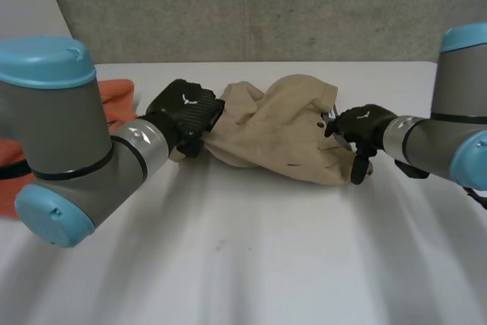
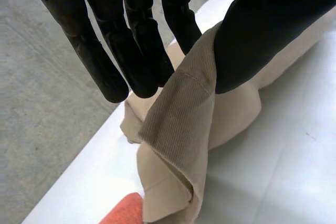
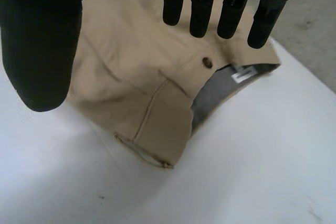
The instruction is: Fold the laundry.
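Head view: the beige trousers [image 1: 281, 127] lie bunched on the white tabletop [image 1: 251, 264], their long axis running left to right between the two hands. The left hand [image 1: 186, 112] is at their left end and the right hand [image 1: 364, 129] at their right end, so each hand is nearest its own end. An orange cloth [image 1: 118, 100] lies at the far left behind the left arm, apart from the trousers and not in the way.

Left wrist view: the ribbed cuff [image 2: 181, 114] rises between the thumb and the straight fingers [image 2: 139, 51] and looks pinched there. The rest of the leg hangs down to the tabletop.

Right wrist view: this hand's fingers [image 3: 202, 9] are straight, spread wide from the thumb, and hold nothing. The waistband [image 3: 173, 72], with its button [image 3: 208, 62] and white label [image 3: 243, 74], lies just under the fingertips. The right hand likely has to drop and close on the waistband before the trousers can be drawn straight.
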Controlling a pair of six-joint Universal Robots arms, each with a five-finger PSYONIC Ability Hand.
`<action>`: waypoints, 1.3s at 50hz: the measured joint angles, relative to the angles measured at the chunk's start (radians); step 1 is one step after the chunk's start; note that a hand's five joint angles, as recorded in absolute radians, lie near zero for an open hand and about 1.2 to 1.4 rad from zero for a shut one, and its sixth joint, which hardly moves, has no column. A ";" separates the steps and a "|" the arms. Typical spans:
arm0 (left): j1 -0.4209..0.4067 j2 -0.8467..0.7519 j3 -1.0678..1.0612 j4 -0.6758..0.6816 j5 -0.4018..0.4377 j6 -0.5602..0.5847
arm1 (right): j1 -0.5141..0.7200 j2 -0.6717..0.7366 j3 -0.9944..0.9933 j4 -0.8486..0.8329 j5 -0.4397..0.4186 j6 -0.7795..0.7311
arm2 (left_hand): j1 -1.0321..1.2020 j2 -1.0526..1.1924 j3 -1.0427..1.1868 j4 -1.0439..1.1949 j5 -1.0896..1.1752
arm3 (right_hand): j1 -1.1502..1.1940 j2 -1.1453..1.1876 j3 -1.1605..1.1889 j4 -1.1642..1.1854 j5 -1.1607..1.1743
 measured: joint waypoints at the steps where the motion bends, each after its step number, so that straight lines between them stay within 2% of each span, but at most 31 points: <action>1: 0.000 0.000 0.005 -0.002 -0.001 -0.002 | 0.002 0.014 -0.011 0.002 0.000 -0.013 | 0.000 0.000 0.000 0.000 0.000 | 0.003 0.000 0.003 0.000 0.012; 11: -0.004 -0.007 0.037 -0.015 -0.009 -0.012 | 0.018 0.184 -0.152 0.002 0.016 -0.156 | 0.000 0.000 0.000 0.000 0.000 | 0.113 0.114 0.131 0.128 0.150; 15: -0.003 -0.009 0.035 -0.015 -0.012 -0.012 | 0.020 0.217 -0.185 0.002 0.022 -0.168 | 0.000 0.000 0.000 0.000 0.000 | 0.435 0.457 0.461 0.454 0.467; 18: -0.002 -0.011 0.030 -0.017 -0.014 -0.009 | 0.019 0.216 -0.188 0.001 0.029 -0.161 | 0.000 0.000 0.000 0.000 0.000 | 0.697 0.793 0.794 0.790 0.794; 19: -0.002 -0.011 0.026 -0.019 -0.014 -0.006 | 0.018 0.207 -0.179 0.000 0.032 -0.153 | 0.000 0.000 0.000 0.000 0.000 | 0.732 0.833 0.836 0.834 0.835; 21: -0.002 -0.011 0.019 -0.026 -0.015 0.000 | 0.017 0.185 -0.153 -0.001 0.036 -0.139 | 0.000 0.000 0.000 0.000 0.000 | 0.751 0.846 0.857 0.859 0.864; 27: -0.002 0.003 -0.047 -0.139 -0.019 0.073 | -0.001 -0.038 0.120 0.010 0.053 -0.138 | 0.000 0.000 0.000 0.000 0.000 | 0.751 0.846 0.862 0.867 0.871; 31: -0.005 0.019 -0.099 -0.252 -0.010 0.127 | -0.019 -0.168 0.306 0.046 0.058 -0.236 | 0.000 0.000 0.000 0.000 0.000 | 0.751 0.846 0.862 0.867 0.872; 34: -0.012 0.026 -0.149 -0.373 0.015 0.188 | -0.033 -0.286 0.484 0.092 0.062 -0.402 | 0.000 0.000 0.000 0.000 0.000 | 0.750 0.846 0.862 0.868 0.872; 37: -0.014 0.022 -0.163 -0.417 0.028 0.214 | -0.035 -0.325 0.542 0.105 0.064 -0.475 | 0.000 0.000 0.000 0.000 0.000 | 0.751 0.846 0.862 0.868 0.872; 38: -0.013 0.009 -0.166 -0.449 0.038 0.237 | -0.035 -0.358 0.586 0.106 0.068 -0.541 | 0.000 0.000 0.000 0.000 0.000 | 0.751 0.846 0.862 0.868 0.872; 41: -0.012 -0.021 -0.140 -0.463 0.037 0.251 | -0.028 -0.368 0.594 0.083 0.074 -0.568 | 0.000 0.000 0.000 0.000 0.000 | 0.751 0.846 0.862 0.868 0.872; 45: -0.011 -0.084 -0.029 -0.436 0.005 0.244 | -0.007 -0.325 0.520 0.032 0.089 -0.517 | 0.000 0.000 0.000 0.000 0.000 | 0.750 0.846 0.862 0.868 0.872; 52: -0.004 -0.253 0.340 -0.342 -0.064 0.204 | 0.028 -0.188 0.297 -0.055 0.157 -0.373 | 0.000 0.000 0.000 0.000 0.009 | 0.750 0.846 0.862 0.868 0.879; 57: 0.001 -0.376 0.605 -0.275 -0.077 0.192 | 0.042 -0.117 0.156 -0.169 0.211 -0.303 | 0.000 0.000 0.000 0.000 0.009 | 0.751 0.846 0.863 0.868 0.883; 60: 0.005 -0.426 0.753 -0.222 -0.078 0.187 | 0.047 -0.090 0.070 -0.273 0.242 -0.273 | 0.000 0.000 0.000 0.000 0.009 | 0.751 0.846 0.867 0.869 0.883; 65: 0.013 -0.471 1.050 -0.070 -0.087 0.154 | 0.055 -0.072 -0.086 -0.616 0.302 -0.169 | 0.000 0.000 0.000 0.000 0.009 | 0.751 0.846 0.867 0.869 0.883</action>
